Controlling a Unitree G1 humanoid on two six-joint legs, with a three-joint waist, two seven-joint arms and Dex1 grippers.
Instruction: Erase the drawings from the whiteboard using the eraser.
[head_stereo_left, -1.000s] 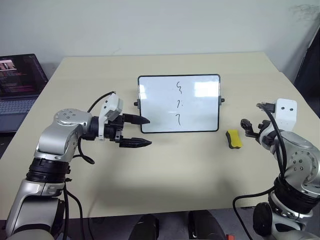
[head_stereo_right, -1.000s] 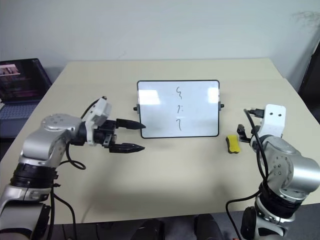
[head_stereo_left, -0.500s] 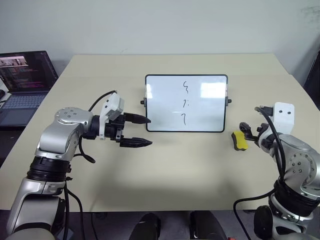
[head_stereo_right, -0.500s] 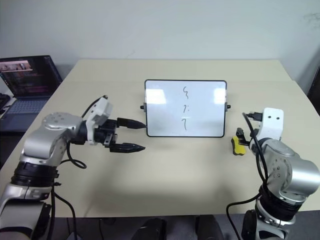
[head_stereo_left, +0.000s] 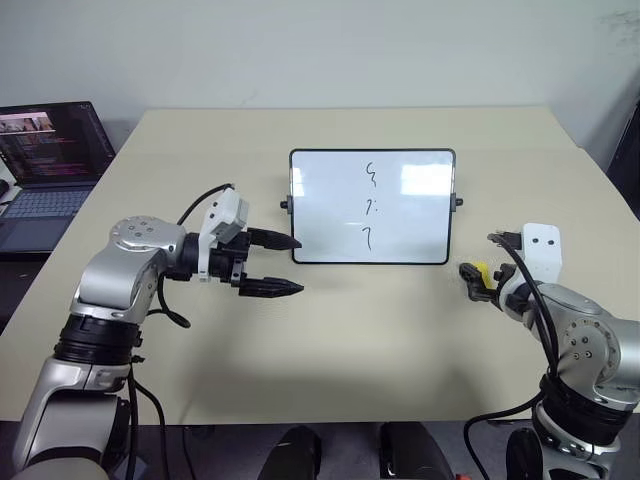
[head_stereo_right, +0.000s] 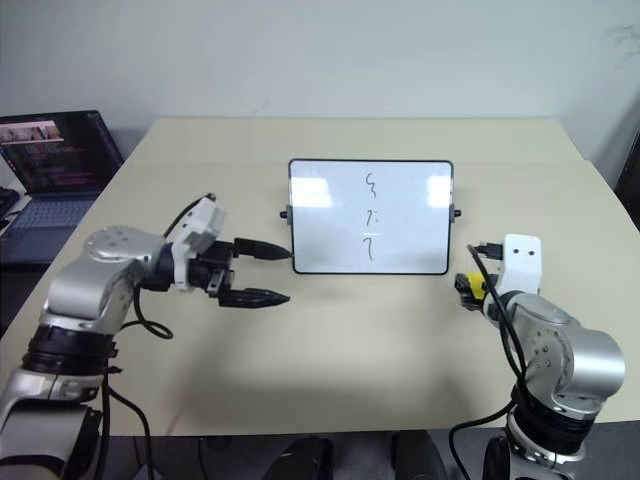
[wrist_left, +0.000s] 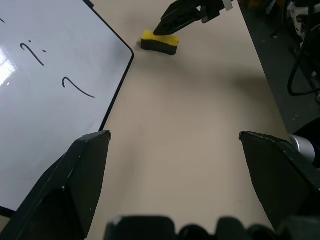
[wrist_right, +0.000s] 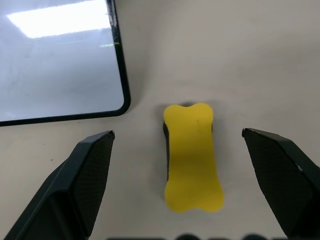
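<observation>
Head views. Beige table (head_stereo_left: 380, 340). Whiteboard (head_stereo_left: 372, 207) stands near the table's centre, propped and leaning back, black frame, a side knob at each edge. Drawings (head_stereo_left: 371, 206): three dark marks in a column on the board's middle. Eraser (head_stereo_left: 482, 272), yellow, lies on the table at 4 o'clock from the board, just beside its lower right corner and apart from it. Right gripper (head_stereo_left: 478, 280) is at the eraser, fingers spread wide; whether they touch it cannot be told here. Left gripper (head_stereo_left: 282, 264) hangs at 8 o'clock from the board, fingers spread, holding nothing, one tip close to the board's left edge. Open laptop (head_stereo_left: 48, 160) sits at 9 o'clock, off the table's left side.

Left wrist view. Left gripper (wrist_left: 174, 137) released, both fingers wide apart over bare table. Board corner with two of the marks; beyond it the eraser (wrist_left: 159, 42), with a right finger (wrist_left: 181, 16) poised just above it.

Right wrist view. Right gripper (wrist_right: 179, 134) released; the eraser (wrist_right: 192, 156), bone-shaped, lies between its fingers, clear of both. Whiteboard corner (wrist_right: 60, 65) near.
</observation>
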